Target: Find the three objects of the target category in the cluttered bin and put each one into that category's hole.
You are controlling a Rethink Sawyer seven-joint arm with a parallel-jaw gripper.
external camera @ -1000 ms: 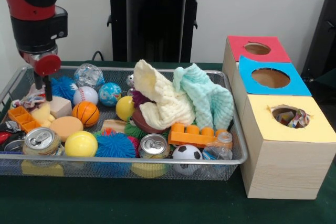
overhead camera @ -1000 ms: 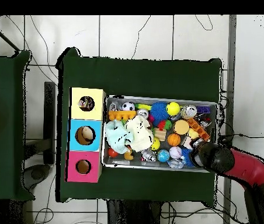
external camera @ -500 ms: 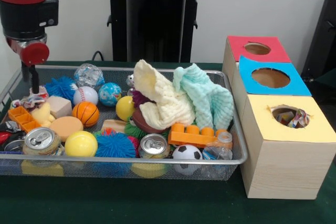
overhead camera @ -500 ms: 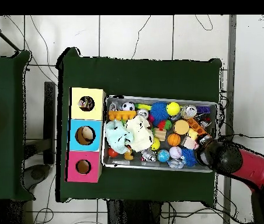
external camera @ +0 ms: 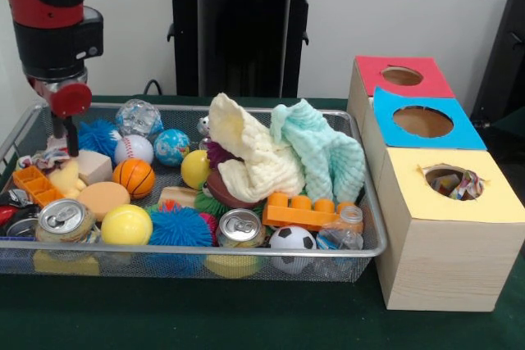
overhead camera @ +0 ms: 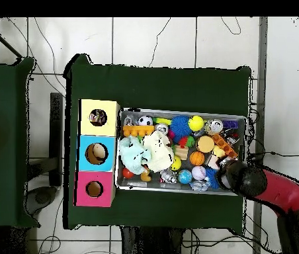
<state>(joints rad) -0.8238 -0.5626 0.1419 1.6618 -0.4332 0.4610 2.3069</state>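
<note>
The wire bin point(external camera: 246, 253) is heaped with clutter: two drink cans point(external camera: 64, 219) point(external camera: 240, 227), a yellow ball point(external camera: 126, 225), a small basketball point(external camera: 133, 177), a baseball point(external camera: 133, 148), a soccer ball point(external camera: 292, 241), a blue spiky ball point(external camera: 179, 227), an orange brick point(external camera: 305, 212), a cream cloth point(external camera: 246, 157) and a mint cloth point(external camera: 324, 153). My gripper point(external camera: 66, 138) hangs low over the bin's far left corner, beside a tan block point(external camera: 94, 166). From overhead the gripper point(overhead camera: 235, 173) sits at the bin's right end point(overhead camera: 246, 152).
Three wooden boxes with round holes stand right of the bin: red-topped point(external camera: 377, 81), blue-topped point(external camera: 467, 133) and yellow-topped point(external camera: 459, 202). Crumpled wrappers show in the yellow box's hole point(external camera: 453, 182). A black pedestal point(external camera: 242, 38) rises behind the bin.
The arm shifted slightly outward half a second ago, then came back in. It now hangs almost where it was one second ago.
</note>
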